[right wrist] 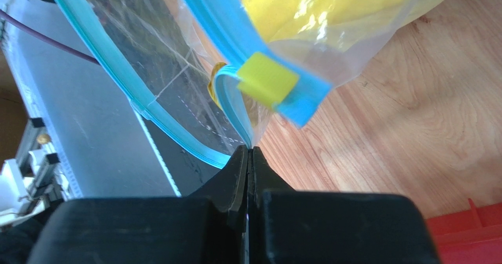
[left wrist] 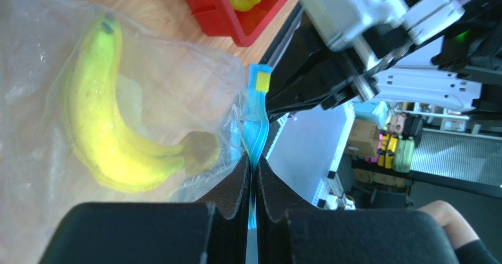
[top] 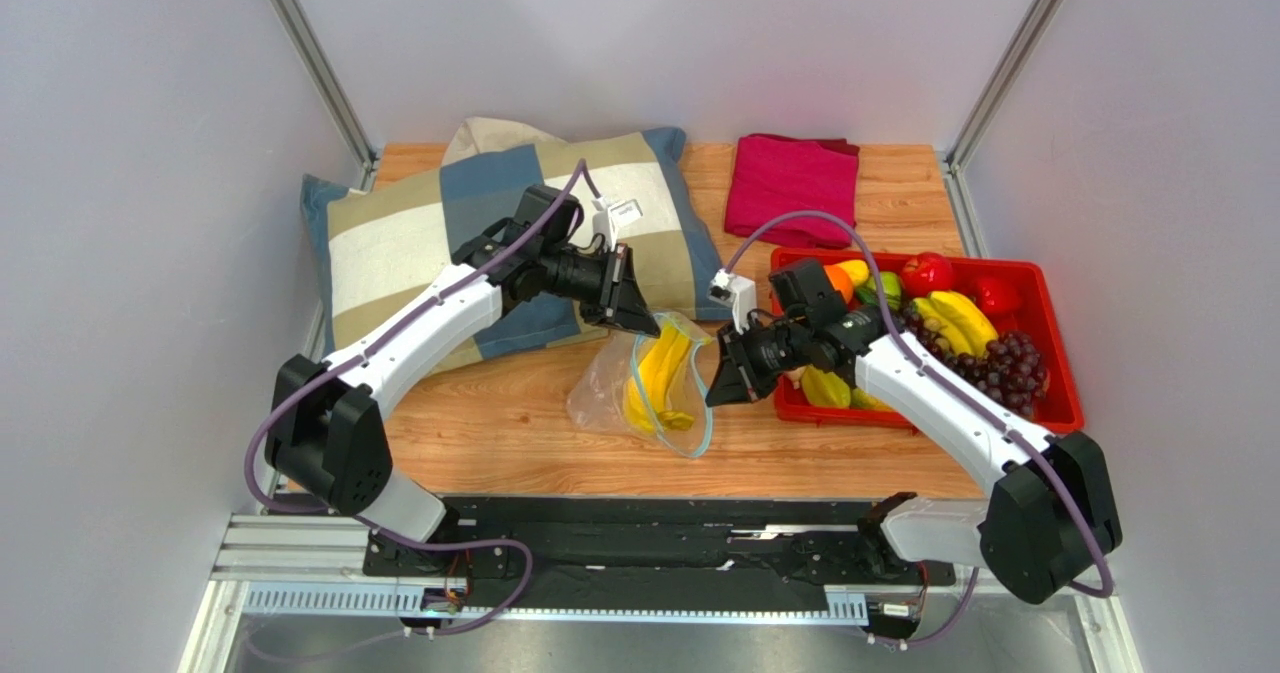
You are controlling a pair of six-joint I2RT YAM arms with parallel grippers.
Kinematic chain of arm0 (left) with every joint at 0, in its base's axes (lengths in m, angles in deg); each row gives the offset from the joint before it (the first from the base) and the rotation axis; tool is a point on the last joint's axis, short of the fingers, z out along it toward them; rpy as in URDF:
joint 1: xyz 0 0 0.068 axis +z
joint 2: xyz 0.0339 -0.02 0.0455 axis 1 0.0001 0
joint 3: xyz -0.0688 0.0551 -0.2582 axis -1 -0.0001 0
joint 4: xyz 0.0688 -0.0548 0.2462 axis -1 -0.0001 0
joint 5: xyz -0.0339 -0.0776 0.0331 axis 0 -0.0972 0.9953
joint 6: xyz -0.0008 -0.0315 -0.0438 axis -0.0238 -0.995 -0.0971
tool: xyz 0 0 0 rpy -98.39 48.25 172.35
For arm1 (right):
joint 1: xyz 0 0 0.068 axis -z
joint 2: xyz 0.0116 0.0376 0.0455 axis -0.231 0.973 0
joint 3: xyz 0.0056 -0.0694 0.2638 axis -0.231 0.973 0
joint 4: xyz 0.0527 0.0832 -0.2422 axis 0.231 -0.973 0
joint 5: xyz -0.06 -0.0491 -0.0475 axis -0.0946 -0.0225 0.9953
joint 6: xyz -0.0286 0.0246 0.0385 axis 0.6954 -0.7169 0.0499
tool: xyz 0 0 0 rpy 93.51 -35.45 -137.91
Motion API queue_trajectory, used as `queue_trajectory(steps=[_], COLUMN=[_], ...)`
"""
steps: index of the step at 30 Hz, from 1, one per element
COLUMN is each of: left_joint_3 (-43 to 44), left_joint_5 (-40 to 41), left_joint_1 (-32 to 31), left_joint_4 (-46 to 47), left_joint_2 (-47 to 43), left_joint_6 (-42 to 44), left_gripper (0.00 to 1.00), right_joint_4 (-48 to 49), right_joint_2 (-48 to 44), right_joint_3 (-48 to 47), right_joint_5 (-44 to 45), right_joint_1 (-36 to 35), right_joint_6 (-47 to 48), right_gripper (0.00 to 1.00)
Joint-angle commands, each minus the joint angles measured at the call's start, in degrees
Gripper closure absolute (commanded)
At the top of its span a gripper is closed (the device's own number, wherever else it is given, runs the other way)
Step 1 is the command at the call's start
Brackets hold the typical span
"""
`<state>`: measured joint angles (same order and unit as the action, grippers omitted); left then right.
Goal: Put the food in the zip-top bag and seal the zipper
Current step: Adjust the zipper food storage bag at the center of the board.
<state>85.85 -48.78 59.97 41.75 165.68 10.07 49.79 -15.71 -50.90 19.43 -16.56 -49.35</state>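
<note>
On the table (top: 496, 421), banana bunch (top: 663, 378) inside zip-top bag (top: 601, 390).

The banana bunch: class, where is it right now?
In the top view, the banana bunch lies inside the zip-top bag on the wooden table, just left of the red tray.

banana bunch (top: 663, 379) in bag (top: 598, 397), tray (top: 1064, 391) right, pillow (top: 403, 238) behind

Top view: bright, even overhead light, sharp; soft short shadows on table (top: 511, 418). Left wrist: banana (left wrist: 94, 128) overexposed, bag (left wrist: 35, 176) hazy w/ glare, near foreground dark + soft. Right wrist: strong glare on bag film, zipper (right wrist: 215, 23) blurred close-up, wood grain sharper, bottom edge black.
</note>
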Motion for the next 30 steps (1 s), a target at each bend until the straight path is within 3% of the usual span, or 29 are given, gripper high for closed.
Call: queue_trajectory(steps=[1, 7, 11, 15, 18, 21, 22, 23, 25, 26, 30], left_joint_3=[3.46, 6.87, 15.23, 18.66, 20.60, 18.50, 16.41, 15.52, 14.02, 13.93, 15.76], left_joint_5=[4.00, 8.66, 12.35, 16.48, 16.84, 11.58, 8.09, 6.83, 5.42, 5.15, 5.59], left_joint_1=[0.66, 0.75, 0.67, 0.58, 0.67, 0.67, 0.67, 0.67, 0.75, 0.84, 0.93], left_joint_4=[-6.65, -12.45, -25.78, -32.84, -38.38, -36.38, -33.50, -32.08, -28.83, -28.11, -27.05], left_joint_2=[-6.76, -11.78, -9.94, -8.11, -3.90, -2.03, -2.03, -2.03, -1.94, -1.85, -0.89], left_joint_6=[6.45, 10.05, 14.36, 19.90, 23.33, 20.01, 18.86, 16.50, 14.29, 12.80, 10.86], left_gripper=[0.92, 1.00, 1.00, 1.00, 1.00, 1.00, 1.00, 1.00, 1.00, 1.00, 1.00], right_joint_4=[3.26, 3.62, 2.38, 6.51, 4.50, 2.74, 2.74, 3.43, 5.19, 6.76, 11.69], right_joint_2=[-4.47, -13.18, -15.47, -15.83, -12.93, -9.15, -8.97, -9.40, -10.28, -10.98, -13.44], right_joint_3=[-5.18, -7.81, -11.86, -10.20, -10.10, -11.59, -11.60, -11.25, -8.79, -7.83, -3.78], right_joint_5=[-3.38, -3.82, -5.84, -6.64, -2.87, -2.68, -2.42, -1.20, 0.65, 0.83, 5.04], right_joint_1=[0.64, 0.73, 1.08, 1.08, 1.52, 2.14, 2.22, 2.14, 1.61, 1.26, -3.65], right_joint_6=[-7.55, -13.27, -18.44, -26.46, -22.45, -21.28, -21.89, -22.59, -26.89, -28.12, -33.05], right_gripper=[1.00, 1.00, 1.00, 1.00, 1.00, 0.98, 0.84, 0.39, 0.15, 0.09, 0.05])
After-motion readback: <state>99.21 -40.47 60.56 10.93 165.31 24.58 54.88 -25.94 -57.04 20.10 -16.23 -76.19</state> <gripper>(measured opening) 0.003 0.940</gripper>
